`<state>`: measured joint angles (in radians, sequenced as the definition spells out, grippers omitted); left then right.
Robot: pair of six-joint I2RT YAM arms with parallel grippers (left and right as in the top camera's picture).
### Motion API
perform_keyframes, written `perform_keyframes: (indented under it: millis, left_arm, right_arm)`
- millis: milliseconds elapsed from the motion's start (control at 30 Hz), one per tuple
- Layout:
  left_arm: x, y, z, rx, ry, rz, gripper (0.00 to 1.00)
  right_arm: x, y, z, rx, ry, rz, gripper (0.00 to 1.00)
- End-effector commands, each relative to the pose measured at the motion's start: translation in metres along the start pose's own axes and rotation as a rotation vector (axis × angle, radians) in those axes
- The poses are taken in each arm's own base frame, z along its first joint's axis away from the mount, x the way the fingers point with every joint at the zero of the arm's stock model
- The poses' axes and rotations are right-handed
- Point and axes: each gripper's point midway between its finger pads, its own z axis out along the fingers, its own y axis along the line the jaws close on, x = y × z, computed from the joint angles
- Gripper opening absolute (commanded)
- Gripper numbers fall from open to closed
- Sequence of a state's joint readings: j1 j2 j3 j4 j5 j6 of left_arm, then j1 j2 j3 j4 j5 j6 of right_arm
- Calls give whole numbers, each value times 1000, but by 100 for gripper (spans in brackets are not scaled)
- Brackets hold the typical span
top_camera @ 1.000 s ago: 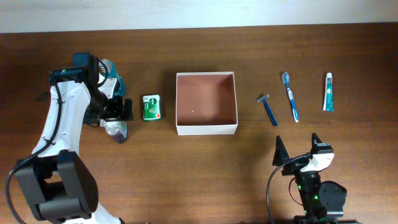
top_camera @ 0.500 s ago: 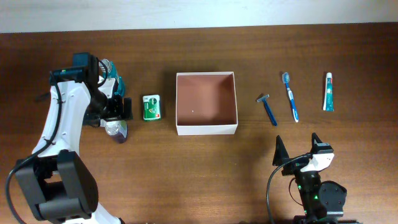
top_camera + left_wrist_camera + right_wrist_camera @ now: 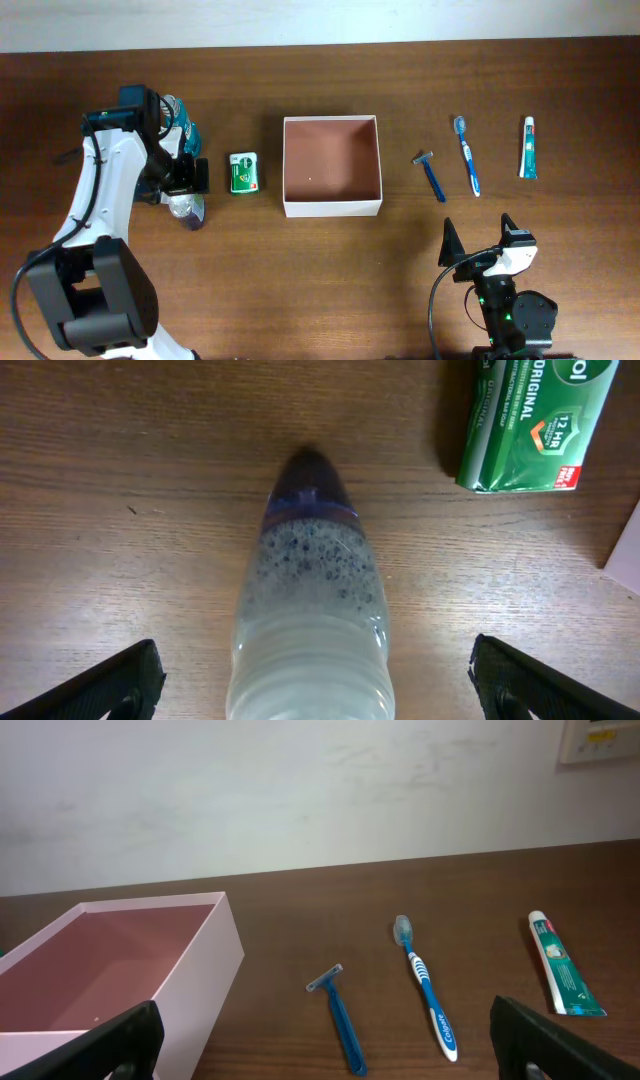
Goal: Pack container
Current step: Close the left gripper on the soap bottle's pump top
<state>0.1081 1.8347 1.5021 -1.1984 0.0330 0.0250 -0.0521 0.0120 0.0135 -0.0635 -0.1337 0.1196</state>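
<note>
The left gripper (image 3: 186,182) has crept a little to the left and toward the bottle since a second ago, and its dark outer finger now sits slightly farther from the green packet (image 3: 244,172). Nothing else on the wooden table (image 3: 300,290) has shifted. Its jaws are spread wide and hold nothing. In the left wrist view, the left gripper (image 3: 315,660) straddles a clear bottle (image 3: 310,610) with a finger well clear of it on each side. The bottle stands upright, with foamy whitish liquid inside and its whitish cap pointing up toward the camera. From overhead, the bottle (image 3: 187,208) pokes out just below the wrist. The packet, marked ORIGINAL (image 3: 530,420), lies off beside the base end without touching it. A teal-and-white item (image 3: 184,122) is mostly hidden by the left arm, and what it is cannot be told. The container (image 3: 332,207) stands in the middle of the table, white outside and reddish-brown inside, with nothing in it and in the same spot as before. The packet is close on its left. To its right lie a blue razor (image 3: 430,175), a blue-and-white toothbrush (image 3: 467,155) and a toothpaste tube (image 3: 527,147), in a row and apart from one another. The right gripper (image 3: 478,238) is parked at the near edge, unmoved, with its fingers apart and empty. In its wrist view, the right gripper (image 3: 325,1015) looks out over the container (image 3: 225,955), the razor (image 3: 340,1015), the toothbrush (image 3: 425,985) and the tube (image 3: 562,965).
</note>
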Motion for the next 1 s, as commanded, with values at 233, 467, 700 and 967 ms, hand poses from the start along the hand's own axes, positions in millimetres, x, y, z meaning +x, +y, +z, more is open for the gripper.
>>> perform_keyframes:
  millis: [233, 467, 700, 967]
  left_arm:
    - [4, 3, 9, -10, 30, -18, 89]
    - [4, 3, 9, -11, 30, -18, 66]
    - [4, 2, 9, -6, 31, -18, 38]
    - [4, 1, 9, 1, 30, -19, 24]
  right_arm:
    - [2, 0, 0, -5, 1, -7, 99]
    - [2, 0, 0, -5, 1, -7, 99]
    - [2, 0, 0, -5, 1, -7, 98]
    - [2, 0, 0, -5, 1, -7, 99]
